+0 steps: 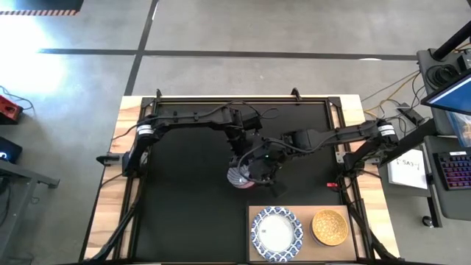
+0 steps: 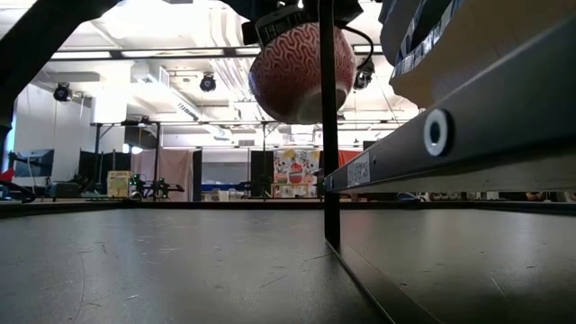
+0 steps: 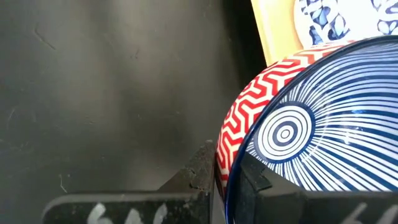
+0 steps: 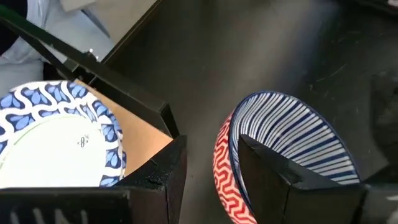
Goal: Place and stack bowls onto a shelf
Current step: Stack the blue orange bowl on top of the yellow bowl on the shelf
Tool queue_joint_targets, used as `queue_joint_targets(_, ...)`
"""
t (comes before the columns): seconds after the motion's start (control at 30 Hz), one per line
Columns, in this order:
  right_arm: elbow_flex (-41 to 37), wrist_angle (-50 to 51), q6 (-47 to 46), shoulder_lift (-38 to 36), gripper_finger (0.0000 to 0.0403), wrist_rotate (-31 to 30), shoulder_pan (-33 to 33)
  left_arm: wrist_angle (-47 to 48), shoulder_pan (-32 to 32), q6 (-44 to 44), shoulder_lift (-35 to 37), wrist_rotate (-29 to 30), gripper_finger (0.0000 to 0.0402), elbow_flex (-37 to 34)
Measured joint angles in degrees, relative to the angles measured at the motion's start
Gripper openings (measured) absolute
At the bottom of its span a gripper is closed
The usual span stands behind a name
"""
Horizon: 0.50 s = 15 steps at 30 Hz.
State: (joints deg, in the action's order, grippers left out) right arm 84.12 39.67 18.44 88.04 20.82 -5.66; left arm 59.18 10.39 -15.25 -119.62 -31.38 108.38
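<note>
We see two bowls on the pale light-wood shelf board (image 1: 307,212) at the mat's near right corner: a large white bowl with blue patterned rim (image 1: 277,233) and, just beside it, a smaller orange-yellow bowl (image 1: 330,227); both hold nothing. A third bowl, red zigzag outside with blue-and-white radial stripes inside (image 3: 292,130), is in the air over the big black mat (image 1: 184,199), near the shelf's inner edge; in the low view it hangs well clear of the surface (image 2: 301,72). The left gripper (image 3: 227,180) is clamped on that bowl's rim, one finger outside and one inside. The right gripper (image 4: 208,165) likewise straddles the rim, fingers open around the wall. From above, both grippers overlap at mat centre and cover most of the held bowl. The large bowl is cut off in both wrist views, and we can't make out any bowls beyond these three.
</note>
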Motion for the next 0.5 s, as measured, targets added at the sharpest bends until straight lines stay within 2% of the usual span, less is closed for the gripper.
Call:
queue_joint_targets(0.3,0.0,0.6,0.8,2.0,0.0132,-0.1,-0.1,0.0,0.1,1.1,-0.1,-1.0,0.0009,1.6)
queue_joint_targets(0.5,0.0,2.7,3.5,2.0,0.0132,-2.7,-0.1,-0.1,0.2,1.4,-0.1,-3.8,0.0009,1.6)
